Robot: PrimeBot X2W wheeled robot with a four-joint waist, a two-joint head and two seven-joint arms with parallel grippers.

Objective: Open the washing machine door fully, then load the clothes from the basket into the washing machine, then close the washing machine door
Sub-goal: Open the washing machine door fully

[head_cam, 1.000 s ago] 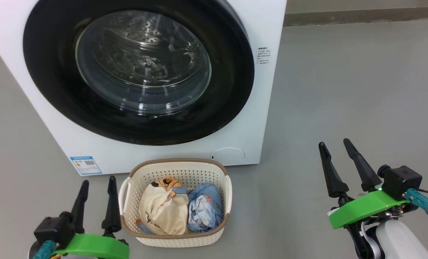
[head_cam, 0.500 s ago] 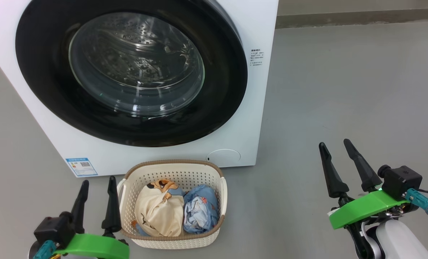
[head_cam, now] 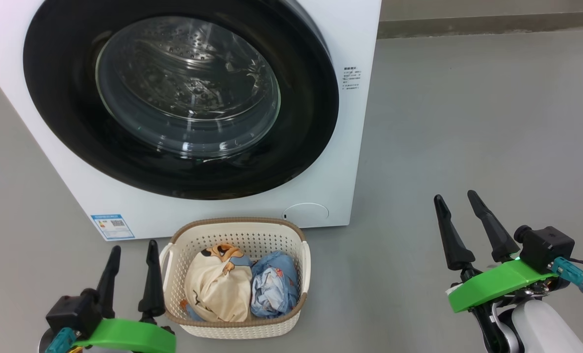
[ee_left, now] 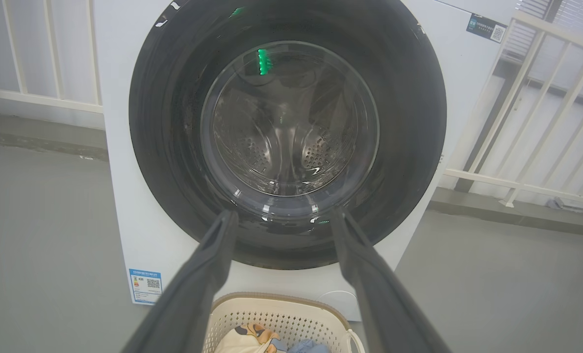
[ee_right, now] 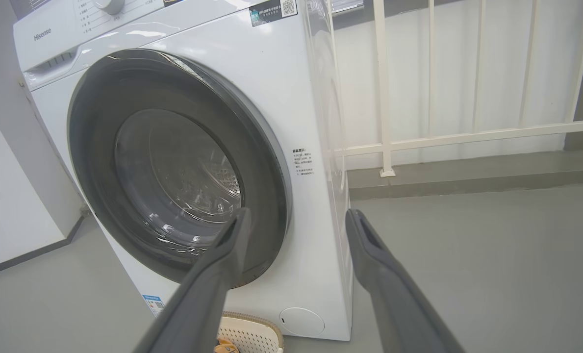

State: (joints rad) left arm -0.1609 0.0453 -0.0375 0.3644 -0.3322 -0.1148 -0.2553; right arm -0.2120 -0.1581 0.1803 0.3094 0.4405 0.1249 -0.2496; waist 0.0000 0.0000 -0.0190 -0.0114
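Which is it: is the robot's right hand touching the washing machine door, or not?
Apart. The head view shows the open right hand low at the right, with bare grey floor between it and the washing machine door.

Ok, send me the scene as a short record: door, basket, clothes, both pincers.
door: washing machine door across the opening, not swung open
machine: washing machine white, facing the robot
basket: on the floor just in front of the machine
clothes: cream garment and light blue garment, both in the basket
left pincer: open, empty, beside the basket's left handle
right pincer: open, empty, over bare floor right of the machine
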